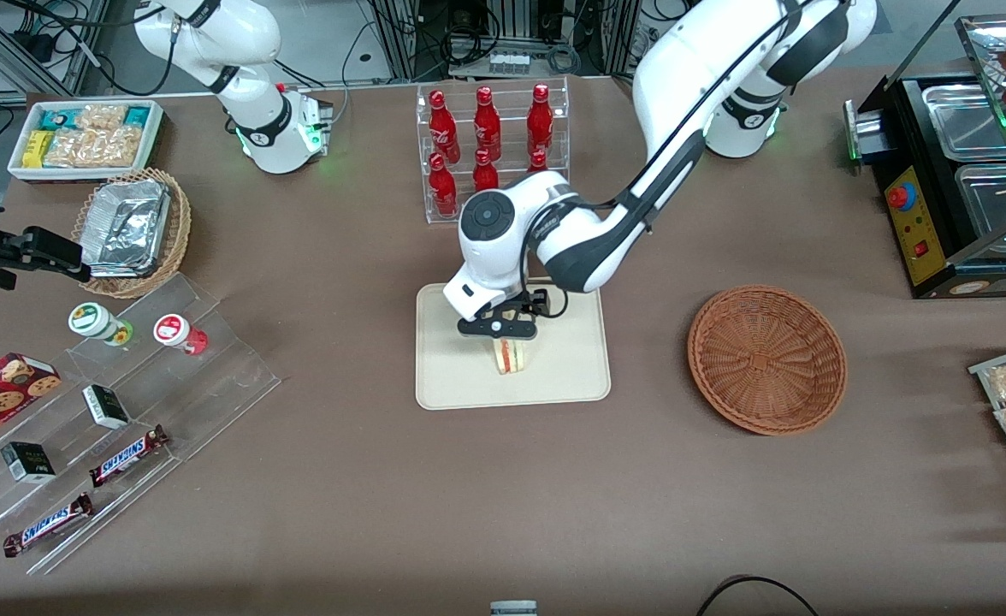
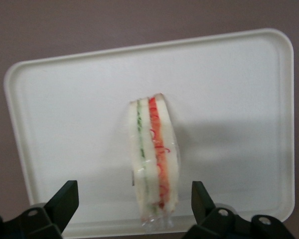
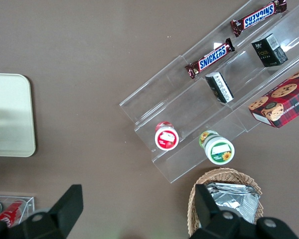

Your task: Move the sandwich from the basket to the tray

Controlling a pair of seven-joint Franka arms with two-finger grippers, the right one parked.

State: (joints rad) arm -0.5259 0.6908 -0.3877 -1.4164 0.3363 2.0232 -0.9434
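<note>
The sandwich stands on edge on the cream tray, its red, orange and green layers facing up. My left gripper hovers just above it, open. In the left wrist view the sandwich sits between the two black fingers with a clear gap on each side, resting on the tray. The reddish-brown wicker basket lies beside the tray, toward the working arm's end of the table, with nothing in it.
A clear rack of red bottles stands farther from the front camera than the tray. A stepped acrylic shelf with snacks and a tan basket of foil trays lie toward the parked arm's end. A black display case stands at the working arm's end.
</note>
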